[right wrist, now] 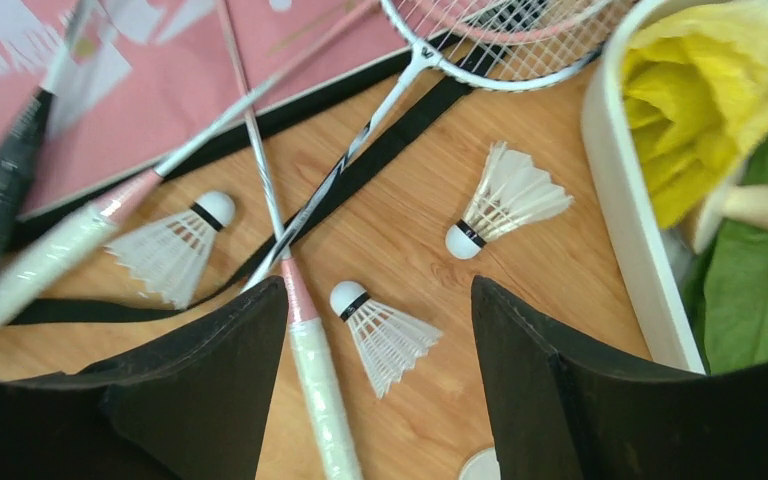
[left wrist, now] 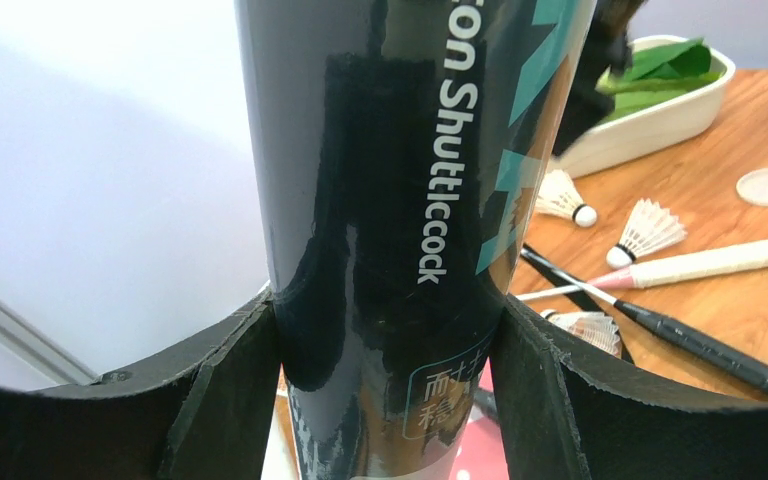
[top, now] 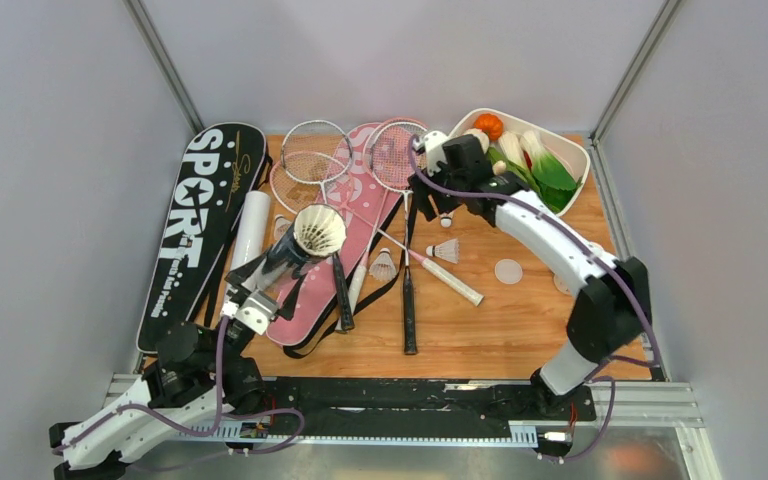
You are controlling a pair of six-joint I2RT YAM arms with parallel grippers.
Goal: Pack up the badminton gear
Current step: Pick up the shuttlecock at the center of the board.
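My left gripper (top: 265, 278) (left wrist: 385, 310) is shut on a black shuttlecock tube (top: 290, 258) (left wrist: 380, 200), held tilted over the pink cover (top: 360, 215). White feathers (top: 318, 230) fill the tube's open mouth. My right gripper (top: 428, 205) (right wrist: 378, 290) hangs open just above the table. One shuttlecock (right wrist: 385, 335) lies under the gap between its fingers, beside a white racket grip (right wrist: 320, 400). Two more shuttlecocks (right wrist: 505, 200) (right wrist: 175, 250) lie close by. Several rackets (top: 315, 160) cross over the pink cover. The black "SPORT" cover (top: 195, 230) and a white tube (top: 251, 228) lie at the left.
A white bowl (top: 550, 132) (right wrist: 620, 200) of toy vegetables stands at the back right, close to my right gripper. One round white lid lies on the wood right of centre. Grey walls close in both sides and the back.
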